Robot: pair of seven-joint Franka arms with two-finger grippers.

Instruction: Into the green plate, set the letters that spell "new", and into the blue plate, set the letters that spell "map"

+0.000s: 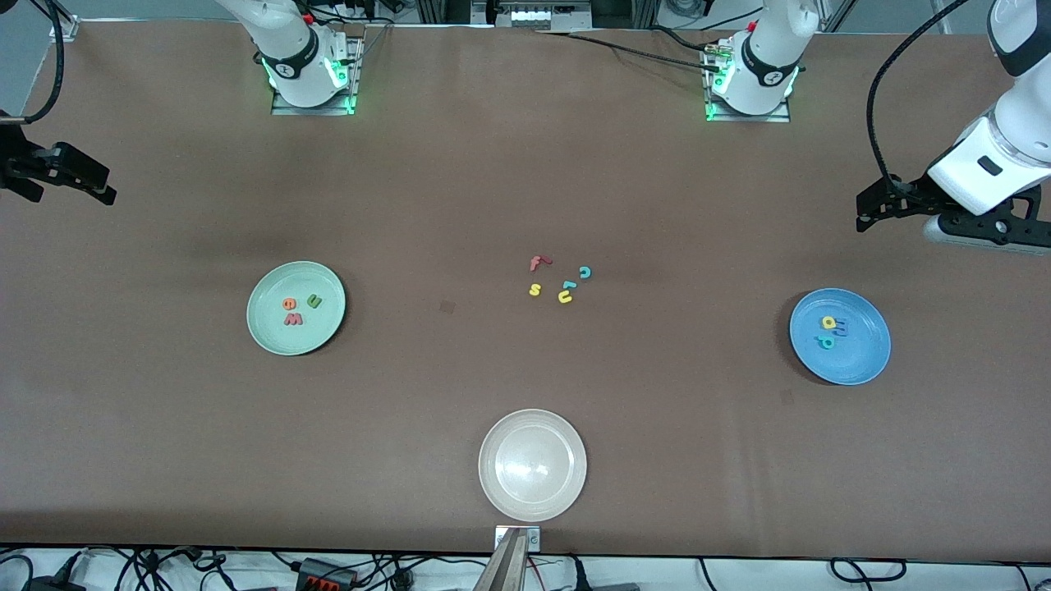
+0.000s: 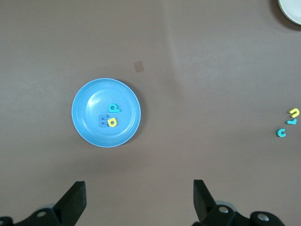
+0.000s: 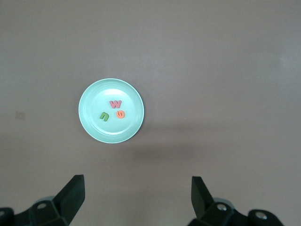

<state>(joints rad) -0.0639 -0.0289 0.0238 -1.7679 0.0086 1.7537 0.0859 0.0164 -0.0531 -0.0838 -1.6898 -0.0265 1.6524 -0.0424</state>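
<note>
The green plate [image 1: 271, 328] lies toward the right arm's end and holds the orange "e" [image 1: 289, 304], dark green "n" [image 1: 314, 301] and pink "w" [image 1: 293, 319]. The blue plate [image 1: 862, 357] lies toward the left arm's end with the yellow "a" [image 1: 828, 322], blue "m" [image 1: 839, 325] and teal "p" [image 1: 826, 341] in it. My right gripper [image 1: 105, 187] hangs open and empty at its table end, away from the green plate [image 3: 91, 122]. My left gripper [image 1: 866, 209] is also open and empty, up over the table's edge and away from the blue plate [image 2: 89, 117].
A small cluster of loose letters sits mid-table: red "f" [image 1: 538, 263], teal "c" [image 1: 585, 272], yellow "s" [image 1: 534, 289], yellow "u" [image 1: 565, 297] and one more teal piece [image 1: 568, 285]. A whitish-beige plate [image 1: 532, 492] lies near the front edge.
</note>
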